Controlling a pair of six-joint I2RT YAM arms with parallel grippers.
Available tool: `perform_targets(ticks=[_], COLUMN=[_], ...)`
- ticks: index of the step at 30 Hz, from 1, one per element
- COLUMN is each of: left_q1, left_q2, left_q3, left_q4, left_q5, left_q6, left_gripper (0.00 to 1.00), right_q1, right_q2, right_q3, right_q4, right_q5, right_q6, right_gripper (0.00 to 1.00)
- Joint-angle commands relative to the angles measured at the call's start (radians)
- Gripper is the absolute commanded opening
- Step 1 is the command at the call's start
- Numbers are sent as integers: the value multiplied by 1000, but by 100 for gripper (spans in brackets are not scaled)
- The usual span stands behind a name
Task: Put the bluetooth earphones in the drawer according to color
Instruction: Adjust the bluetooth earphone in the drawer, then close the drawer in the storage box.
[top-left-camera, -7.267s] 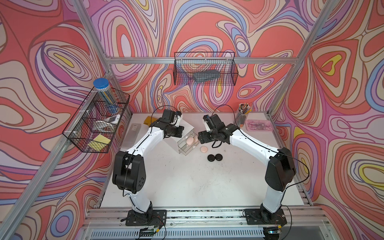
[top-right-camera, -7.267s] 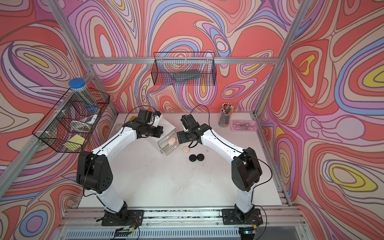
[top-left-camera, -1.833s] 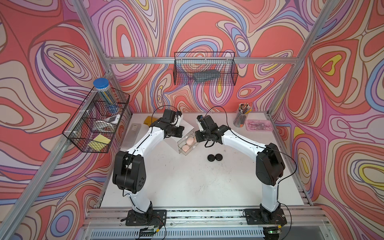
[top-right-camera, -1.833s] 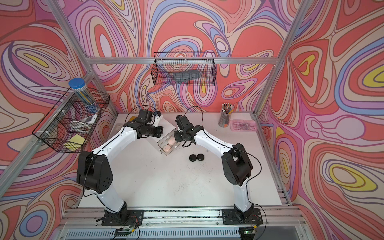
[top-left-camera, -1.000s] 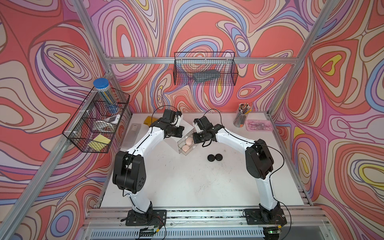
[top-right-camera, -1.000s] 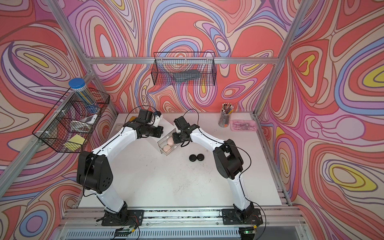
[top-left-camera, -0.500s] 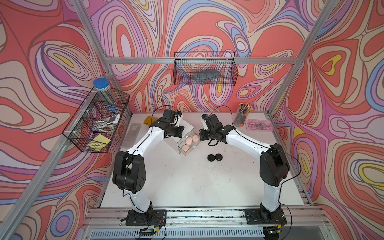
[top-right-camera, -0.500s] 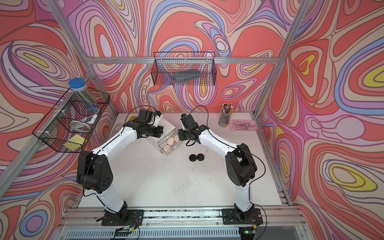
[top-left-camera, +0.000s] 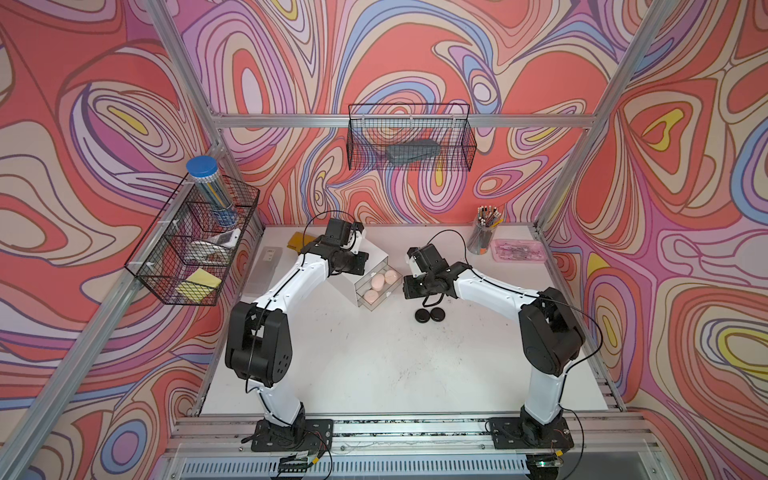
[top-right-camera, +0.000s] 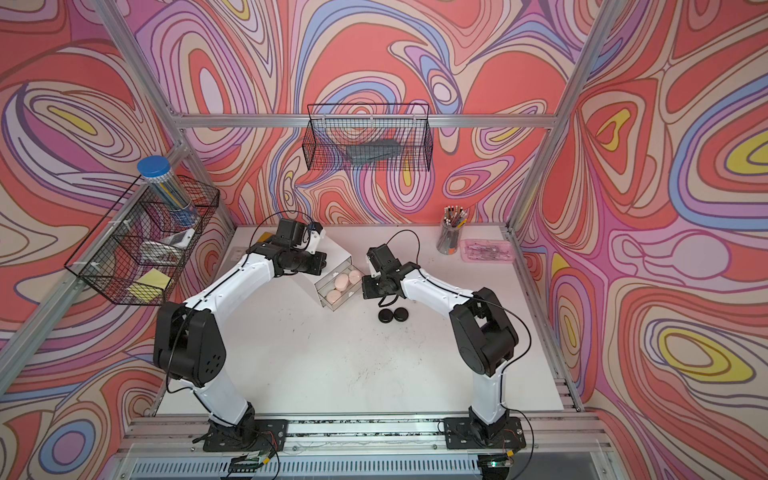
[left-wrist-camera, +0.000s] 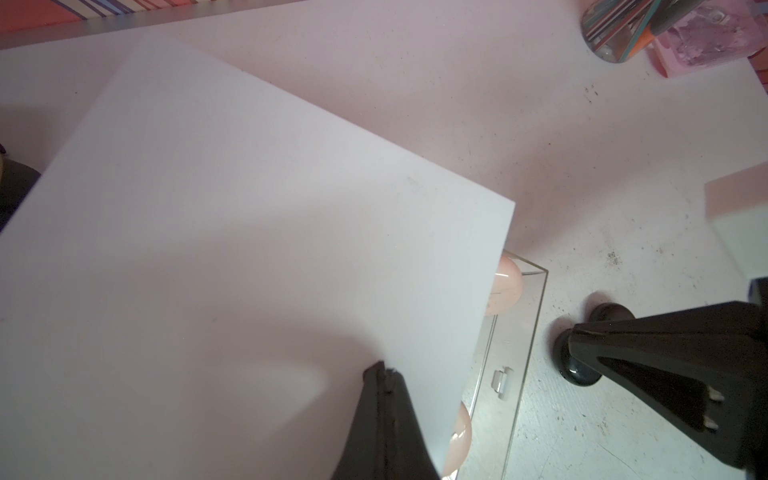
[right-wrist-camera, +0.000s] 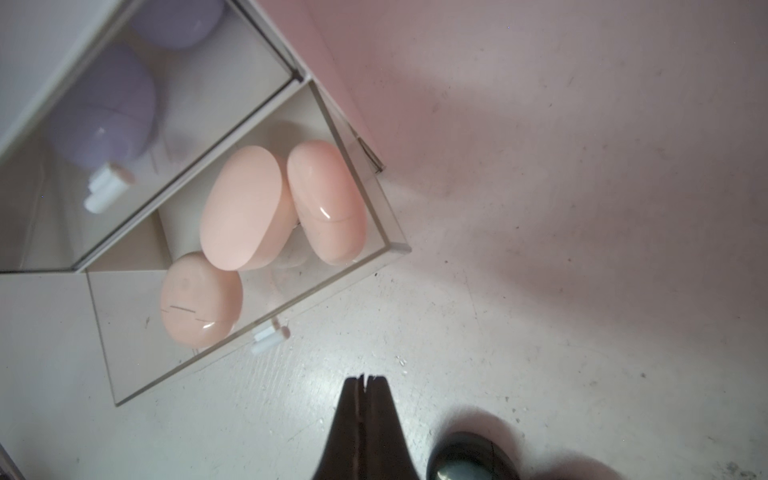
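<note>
The drawer cabinet is a white cube, and its clear middle drawer is pulled out. Three pale pink earphones lie inside it. Two lilac earphones show in the shut drawer above. Two black earphones lie together on the table in both top views. My left gripper is shut with its tips on the cabinet's white top. My right gripper is shut and empty, low over the table just in front of the open drawer's handle, beside a black earphone.
A pencil cup and a pink tray stand at the back right. A frosted flat box and a yellow-brown item lie at the back left. Wire baskets hang on the walls.
My right gripper has drawn back from over the open drawer toward the right and shut fully. The third pink case now lies in the drawer. The left arm has not moved.
</note>
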Motion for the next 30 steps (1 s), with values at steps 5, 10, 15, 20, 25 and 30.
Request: perform_targets(ticks=[5,10,15,20,25,30], left_q1=[-11,-11,-11,-11,-12,-11], left_q2=[58,58,60,61,60,61], left_q3=[-33,-33,-33,-33,-33,-31], left_q4=[-160,-159,-162,-162,-162,-162], left_q5=[-15,-10,-11,-11,-12,-9], left_q6=[-3,-3,-2,-1,-2,-1], left_gripper=[0,0,0,0,0,0], right_q1=[3,3,3,3,3,3], right_q2=[110,168,215,248,276,301], right_q3=[108,164,218,260,297,317], right_q4=[48,75,94,120,128,148], right_q5=[-87,-135,-151,-166,-173,-181], right_q6=[13,14,25,47,59,77], right_gripper=[0,0,0,0,0,0])
